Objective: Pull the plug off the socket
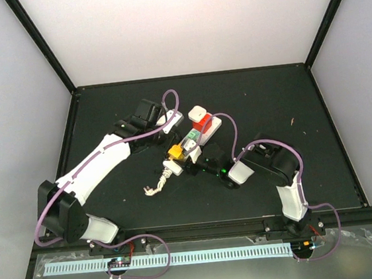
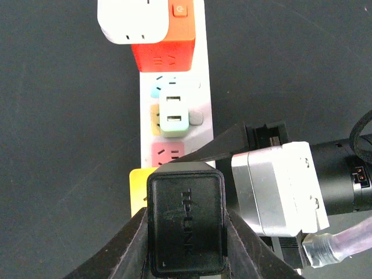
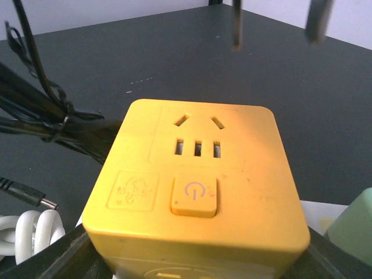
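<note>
Left fingers [image 2: 131, 249] clamp plug [image 2: 186, 224] from above | right fingers [image 3: 68, 263] pinch yellow adapter [image 3: 197, 186]

Black tabletop [image 1: 318, 132] enclosed by plain white walls [image 1: 187, 26].

The left arm [image 1: 95, 165] stretches up and to the right from its base. The left gripper [image 2: 186, 216] has both fingers [image 2: 132, 244] clamped on a black plug [image 2: 186, 192]. The right arm [image 1: 288, 175] folds back to the left. The right gripper [image 3: 197, 258], below the left one, pinches a yellow socket block [image 3: 197, 174] between its fingers [image 3: 81, 256].
</note>
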Controlling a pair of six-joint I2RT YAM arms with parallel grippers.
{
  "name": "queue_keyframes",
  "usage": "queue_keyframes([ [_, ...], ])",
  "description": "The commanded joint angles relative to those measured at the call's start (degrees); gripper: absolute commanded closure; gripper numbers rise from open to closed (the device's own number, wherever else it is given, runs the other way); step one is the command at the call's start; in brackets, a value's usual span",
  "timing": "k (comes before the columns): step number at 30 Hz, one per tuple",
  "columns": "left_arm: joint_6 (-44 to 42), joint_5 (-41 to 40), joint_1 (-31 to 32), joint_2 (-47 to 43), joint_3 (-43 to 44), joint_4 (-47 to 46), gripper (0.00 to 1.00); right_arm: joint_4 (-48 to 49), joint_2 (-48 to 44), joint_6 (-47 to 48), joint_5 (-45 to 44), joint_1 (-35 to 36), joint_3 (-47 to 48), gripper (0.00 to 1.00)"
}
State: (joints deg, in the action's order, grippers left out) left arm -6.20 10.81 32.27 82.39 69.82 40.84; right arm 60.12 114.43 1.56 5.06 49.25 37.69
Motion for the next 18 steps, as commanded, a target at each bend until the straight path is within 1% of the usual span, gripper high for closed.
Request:
queue_keyframes([
  [1,-0.5,-0.2,-0.5,-1.9,2.3,0.3,0.99,-9.3,3.4,1.7,-3.0,-0.3,-1.0,0.99],
  [5,-1.2,-1.7,-3.0,-3.3,2.1,1.2,0.98,-9.3,3.4,1.7,-2.6,-0.2,-1.0,0.99],
  [8,-2.2,-1.9,-6.7,-4.4,3.7,1.9,0.98,-9.3,3.5,1.8,-2.1,-0.3,-1.0,0.99],
  [13,-5.1,0.2,-14.6,-3.6,10.8,6.0,0.98,-9.3,3.3,2.0,-1.7,-0.2,-1.0,0.99],
  [18,-8.6,1.2,-20.6,-0.8,17.3,8.4,0.99,-9.0,3.2,2.2,-1.5,-0.2,-1.2,0.99],
])
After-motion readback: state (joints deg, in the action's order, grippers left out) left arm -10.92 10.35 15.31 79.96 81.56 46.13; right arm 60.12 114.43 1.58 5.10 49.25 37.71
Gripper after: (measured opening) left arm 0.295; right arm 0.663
